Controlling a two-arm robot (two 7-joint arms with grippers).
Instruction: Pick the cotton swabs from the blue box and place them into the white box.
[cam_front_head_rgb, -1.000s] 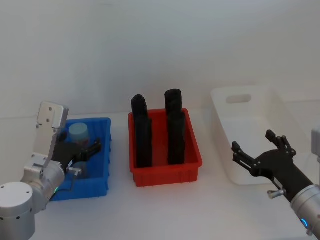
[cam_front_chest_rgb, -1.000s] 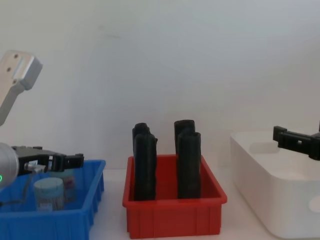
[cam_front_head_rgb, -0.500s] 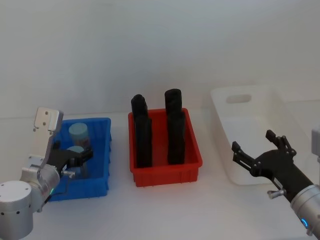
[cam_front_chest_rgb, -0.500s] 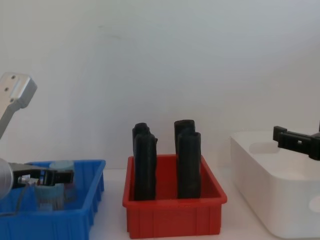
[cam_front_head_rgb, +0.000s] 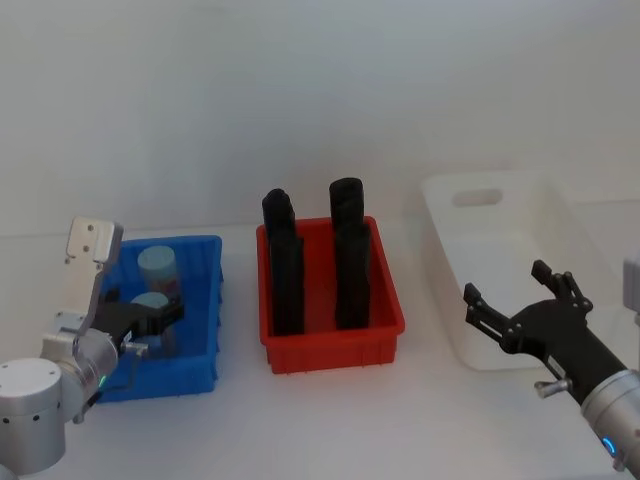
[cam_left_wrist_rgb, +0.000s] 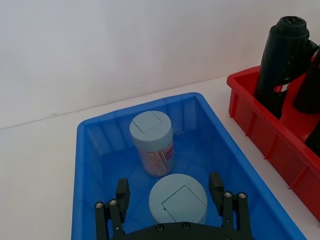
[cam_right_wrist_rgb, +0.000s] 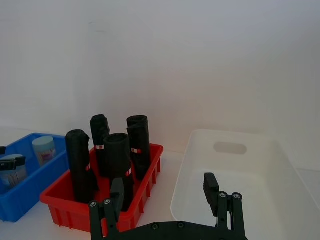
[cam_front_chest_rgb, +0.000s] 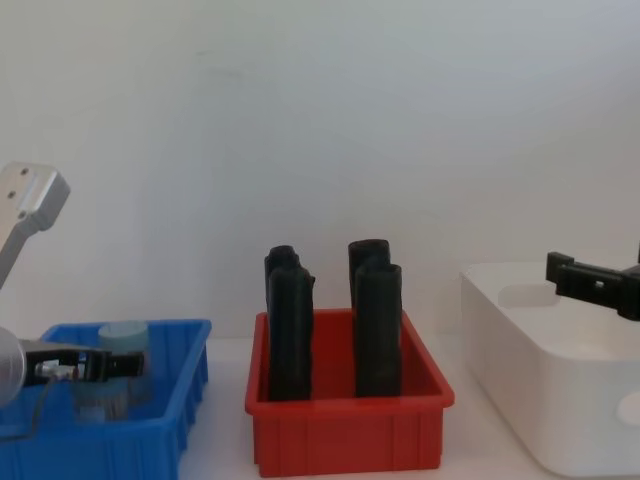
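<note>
Left gripper (cam_left_wrist_rgb: 169, 186) low inside blue box (cam_front_head_rgb: 170, 380), jaws spread either side of the nearer cotton swabs tub (cam_left_wrist_rgb: 177, 205). Second tub (cam_left_wrist_rgb: 151, 140) stands just behind it, with the box walls close on both sides. Between blue box and white box (cam_front_head_rgb: 445, 270): red bin (cam_front_head_rgb: 335, 350) with four black objects (cam_front_head_rgb: 347, 215) rising well above its rim. White box open-topped, floor bare. Right gripper (cam_front_head_rgb: 510, 285) hovers at its near edge, jaws apart.

Bright, even light with soft, faint shadows.
</note>
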